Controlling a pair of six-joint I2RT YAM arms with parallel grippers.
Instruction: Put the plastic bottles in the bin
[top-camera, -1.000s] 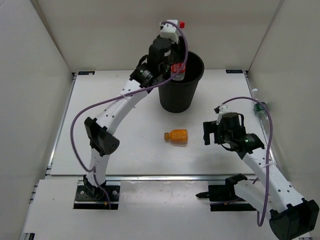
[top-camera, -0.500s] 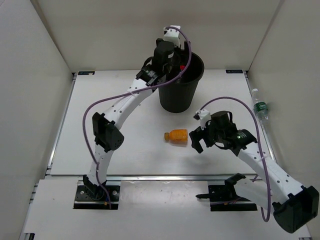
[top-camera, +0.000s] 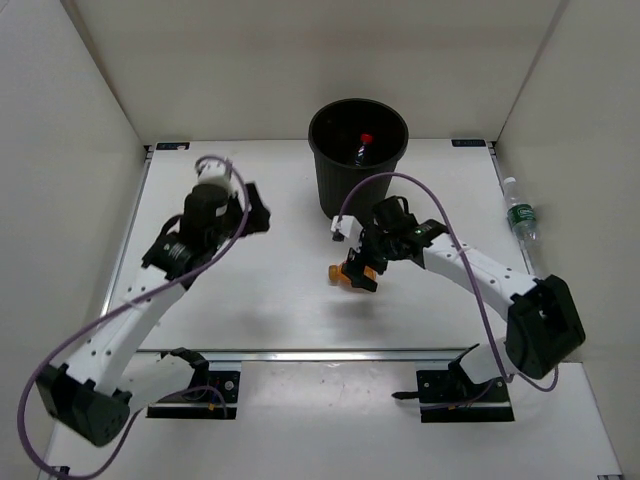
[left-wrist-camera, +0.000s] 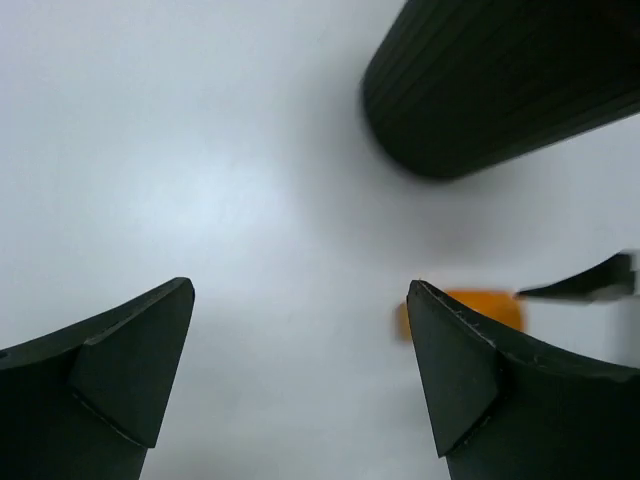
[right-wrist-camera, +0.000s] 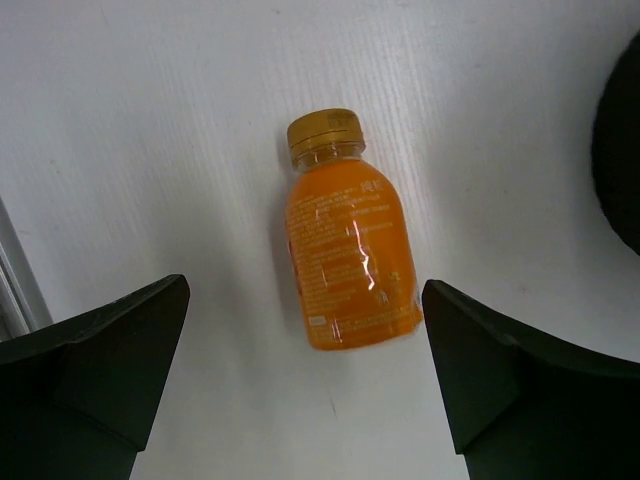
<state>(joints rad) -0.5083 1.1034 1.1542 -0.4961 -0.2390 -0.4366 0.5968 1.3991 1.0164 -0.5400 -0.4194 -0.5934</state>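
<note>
White tabletop (top-camera: 250, 300) is filling the floor of the cell, w/ a metal rail (top-camera: 300, 352) running along its near edge. Plain beige walls (top-camera: 200, 70) are closing it in at left, right and far sides.

Nearest the rail, approx mid-tabletop, an orange bottle (right-wrist-camera: 350, 260) w/ gold cap is lying on its side on bare surface. The right tool (right-wrist-camera: 305, 290) is hovering over it, spread wide. One finger is sitting on each side of the bottle, neither touching it.

Further left, the left tool (left-wrist-camera: 300, 290) is hanging above bare tabletop, also gaping wide and gripping nothing. Its wrist cam is catching the bin (left-wrist-camera: 500, 90) and the orange bottle, both blurred.

At the right edge, close to the wall, a clear green-label bottle (top-camera: 519, 215) is lying down, white cap pointing to the far side.

Farthest back, the black bin is standing upright, just short of the back wall. Inside it, a red-cap bottle (top-camera: 365, 143) is resting near the bottom.
</note>
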